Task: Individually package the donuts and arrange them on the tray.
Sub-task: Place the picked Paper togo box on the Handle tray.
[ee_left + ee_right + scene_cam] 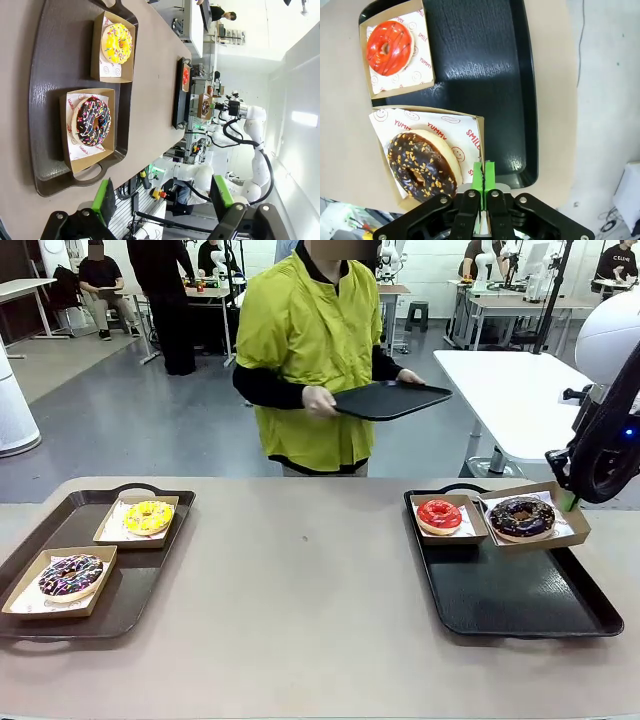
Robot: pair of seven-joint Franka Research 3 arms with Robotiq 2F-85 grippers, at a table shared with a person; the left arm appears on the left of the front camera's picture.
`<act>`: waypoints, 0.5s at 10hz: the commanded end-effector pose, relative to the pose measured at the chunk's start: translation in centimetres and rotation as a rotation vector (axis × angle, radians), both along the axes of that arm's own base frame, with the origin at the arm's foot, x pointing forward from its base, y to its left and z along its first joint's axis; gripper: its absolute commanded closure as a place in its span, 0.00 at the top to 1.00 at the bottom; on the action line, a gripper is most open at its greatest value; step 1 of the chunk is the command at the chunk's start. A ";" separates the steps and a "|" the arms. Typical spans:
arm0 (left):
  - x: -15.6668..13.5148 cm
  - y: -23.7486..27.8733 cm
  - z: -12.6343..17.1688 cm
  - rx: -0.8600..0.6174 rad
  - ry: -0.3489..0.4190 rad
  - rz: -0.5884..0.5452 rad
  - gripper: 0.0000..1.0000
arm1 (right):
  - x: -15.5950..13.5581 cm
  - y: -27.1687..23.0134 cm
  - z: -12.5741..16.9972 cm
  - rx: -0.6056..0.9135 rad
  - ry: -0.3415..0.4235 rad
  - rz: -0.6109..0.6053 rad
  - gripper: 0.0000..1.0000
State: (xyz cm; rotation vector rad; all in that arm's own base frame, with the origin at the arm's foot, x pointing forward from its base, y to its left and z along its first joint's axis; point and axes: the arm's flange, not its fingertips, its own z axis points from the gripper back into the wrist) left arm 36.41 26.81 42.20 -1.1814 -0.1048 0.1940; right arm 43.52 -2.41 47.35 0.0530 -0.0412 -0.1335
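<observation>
Right hand: fingers pressed together on the wall of the dark chocolate donut box. Left hand: spread, facing the left tray from the side.

— What finish do you read on the right tray?
— I see glossy black plastic. The red donut shines; its box is matt brown cardboard, printed paper inside. The desk looks matt.

A grey floor stretches behind the beige table, with a white table at right and further desks along the far wall.
</observation>
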 end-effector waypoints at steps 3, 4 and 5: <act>-0.2 0.1 0.1 -0.004 -0.004 0.004 0.99 | 0.0 0.0 0.1 0.000 -0.001 0.000 0.01; -0.2 0.1 0.1 -0.004 -0.004 0.004 0.99 | -0.3 -0.2 -1.5 -0.006 -0.001 0.004 0.01; -0.2 0.1 0.1 -0.004 -0.004 0.004 0.99 | -0.8 -0.5 -2.7 -0.005 0.003 0.009 0.01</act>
